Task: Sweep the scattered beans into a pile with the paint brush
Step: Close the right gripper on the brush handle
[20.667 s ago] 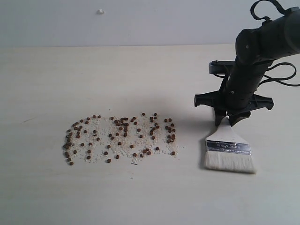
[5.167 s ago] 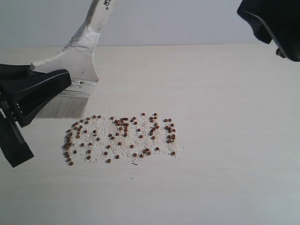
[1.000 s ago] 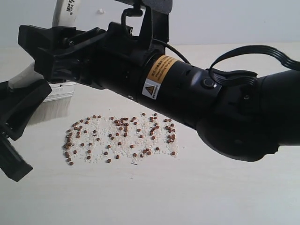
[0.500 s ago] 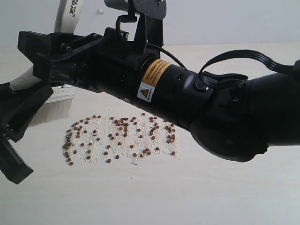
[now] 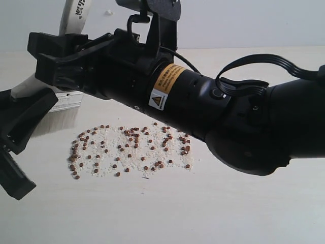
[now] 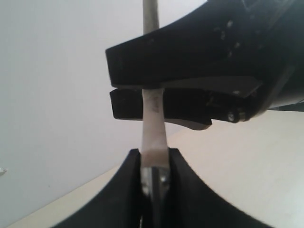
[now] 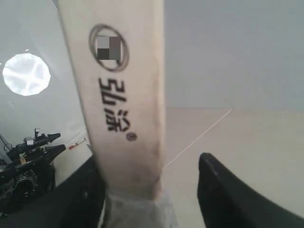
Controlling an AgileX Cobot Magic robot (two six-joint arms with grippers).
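**Operator:** Who has the paint brush?

**Me:** My left end effector. It is clenched on the paint brush low down at the ferrule, one finger on each flat side.

**Operator:** And the right?

**Me:** My right end effector reaches across the middle and brackets the handle. Its jaws are released. The wood runs between them, close against one side, while the other finger stands clearly apart from it. It grasps nothing yet.

**Operator:** How does the brush lie?

**Me:** Its long axis is steep, with the handle up and away from the desk and the bristles pointing down. My right jaws cross the handle above the left grip, nearer the free end. The handover turns on that: the handle sits off-centre between the right jaws. I judge that closing them would nudge the brush sideways against the left hold.

**Operator:** And the beans?

**Me:** The beans lie spread in a broad patch among whitish crumbs, with no pile formed. In the exterior view the bristles sit just beside the patch's upper-left corner, so the beans lie to the right of the brush head and nearer the camera. I cannot tell whether the bristle tips touch the desk. My right arm passes over the patch.
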